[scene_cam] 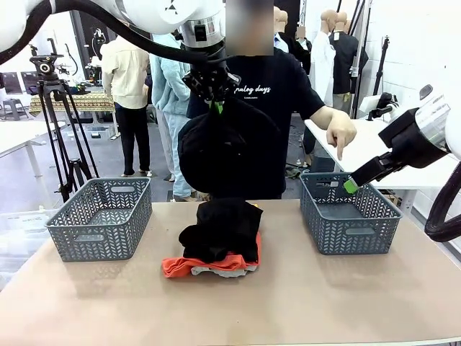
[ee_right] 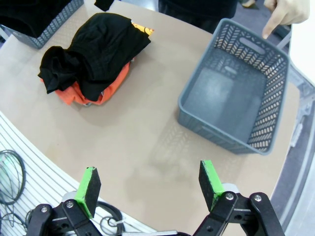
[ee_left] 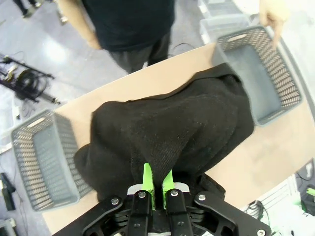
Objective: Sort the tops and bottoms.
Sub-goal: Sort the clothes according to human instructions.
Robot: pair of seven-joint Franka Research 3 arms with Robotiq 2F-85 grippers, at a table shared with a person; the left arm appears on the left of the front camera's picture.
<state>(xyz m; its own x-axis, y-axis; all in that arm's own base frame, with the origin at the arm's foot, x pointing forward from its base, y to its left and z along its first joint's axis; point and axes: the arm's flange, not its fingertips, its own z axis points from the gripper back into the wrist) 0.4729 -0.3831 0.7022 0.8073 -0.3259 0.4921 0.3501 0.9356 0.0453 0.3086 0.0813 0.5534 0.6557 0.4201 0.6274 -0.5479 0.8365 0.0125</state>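
Your left claw [scene_cam: 217,108] is clamped on a black garment [scene_cam: 216,151] hanging right beneath it, orange shirt [scene_cam: 176,267] well below. Your right claw [ee_right: 150,183] gapes wide, basket [ee_right: 206,130] just ahead.

1. The plain black soft fabric garment [scene_cam: 209,148] is one even black all over.
2. In the pile, a black crumpled fabric piece [scene_cam: 222,229] covers an orange soft T-shirt [scene_cam: 175,266] and a light grey shirt [scene_cam: 216,272].
3. The left grey plastic basket [scene_cam: 101,223] and the right grey plastic basket [scene_cam: 349,220] have herringbone cut-out walls.
4. The counter [scene_cam: 302,303] is tan.
5. The left gripper [scene_cam: 216,108] and right gripper [scene_cam: 351,186] are black with green pads.
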